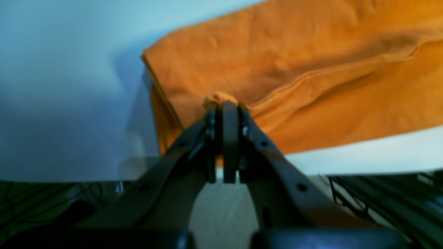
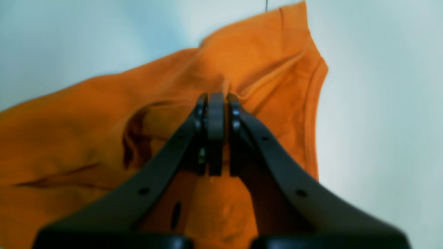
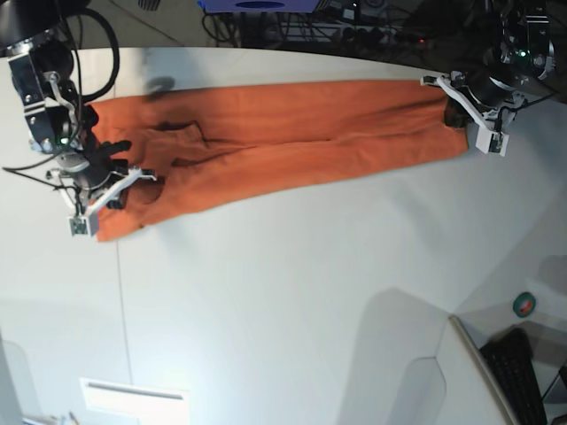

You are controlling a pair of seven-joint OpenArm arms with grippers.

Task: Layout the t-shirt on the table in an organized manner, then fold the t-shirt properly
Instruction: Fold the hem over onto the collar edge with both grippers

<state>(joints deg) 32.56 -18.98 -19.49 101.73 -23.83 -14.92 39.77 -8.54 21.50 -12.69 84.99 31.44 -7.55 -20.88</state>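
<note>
Left gripper (image 1: 225, 103) pinches t-shirt (image 3: 283, 142) hem; right gripper (image 2: 216, 97) clamps its other end. Orange cloth stretched long (creased) across white table (image 3: 292, 301).

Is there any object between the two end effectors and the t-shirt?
Nothing visible. The left end effector and the right end effector are each closed directly on a fold of the orange t-shirt, which lies stretched on the white table.

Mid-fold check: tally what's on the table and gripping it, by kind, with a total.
Orange t-shirt: 1
Grippers shut on it: 2 (left gripper, right gripper)
White table: 1
Total: 4
</note>
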